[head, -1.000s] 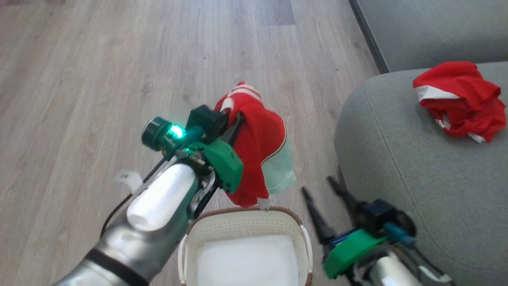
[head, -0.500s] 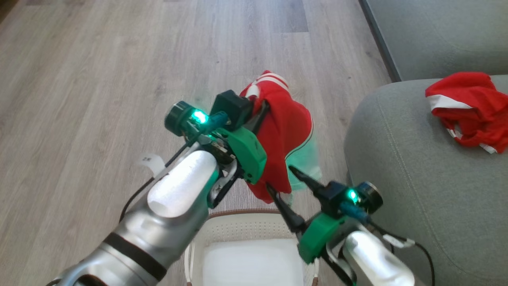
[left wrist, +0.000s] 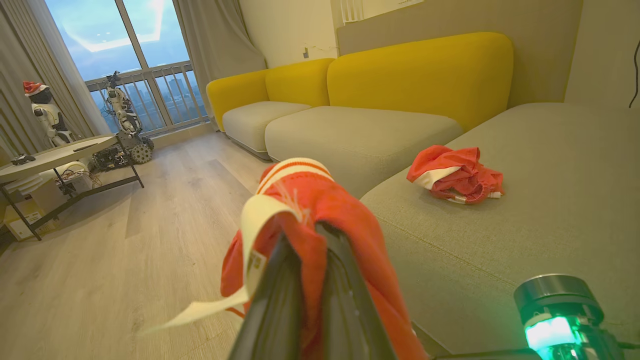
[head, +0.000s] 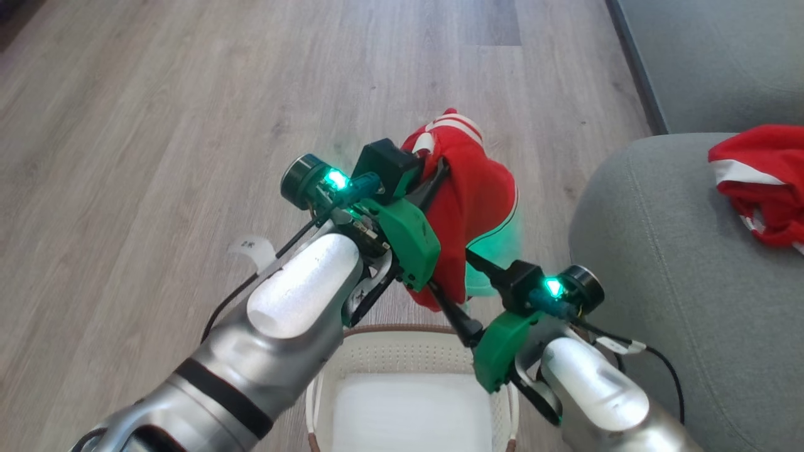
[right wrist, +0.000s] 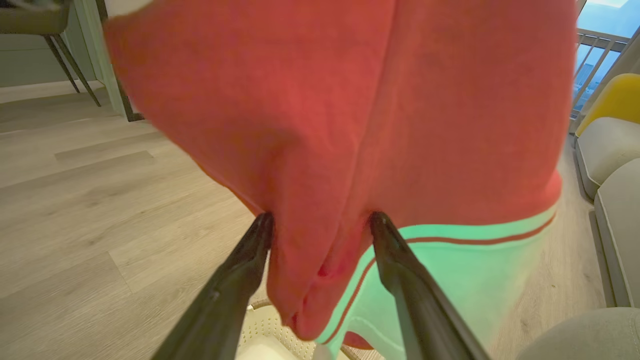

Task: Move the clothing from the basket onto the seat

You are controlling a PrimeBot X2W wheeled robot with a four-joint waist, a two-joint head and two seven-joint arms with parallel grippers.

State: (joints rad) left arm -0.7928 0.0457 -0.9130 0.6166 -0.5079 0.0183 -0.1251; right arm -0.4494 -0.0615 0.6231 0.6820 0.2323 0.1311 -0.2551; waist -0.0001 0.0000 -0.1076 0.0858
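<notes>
My left gripper (head: 438,179) is shut on a red mesh garment (head: 474,207) with white trim, which hangs above the far rim of the white basket (head: 389,351). In the left wrist view the cloth (left wrist: 320,210) drapes over the closed gripper (left wrist: 306,231). My right gripper (head: 451,274) stands open just below it. In the right wrist view the gripper (right wrist: 323,216) straddles the garment's lower fold (right wrist: 310,280), one finger on each side. A second red garment (head: 763,182) lies crumpled on the grey-green seat (head: 659,263) at the right. The basket holds a flat white liner (head: 411,411).
Bare wooden floor (head: 188,125) spreads to the left and ahead. The left wrist view shows more sofa cushions with yellow backs (left wrist: 420,70) and a low table (left wrist: 55,155) near the window. The seat's rounded corner sits close to my right arm.
The camera has shifted. My right gripper has moved across from beside the basket and closed in on the hanging garment, its open fingers now on either side of the lower fold. The left still holds the garment.
</notes>
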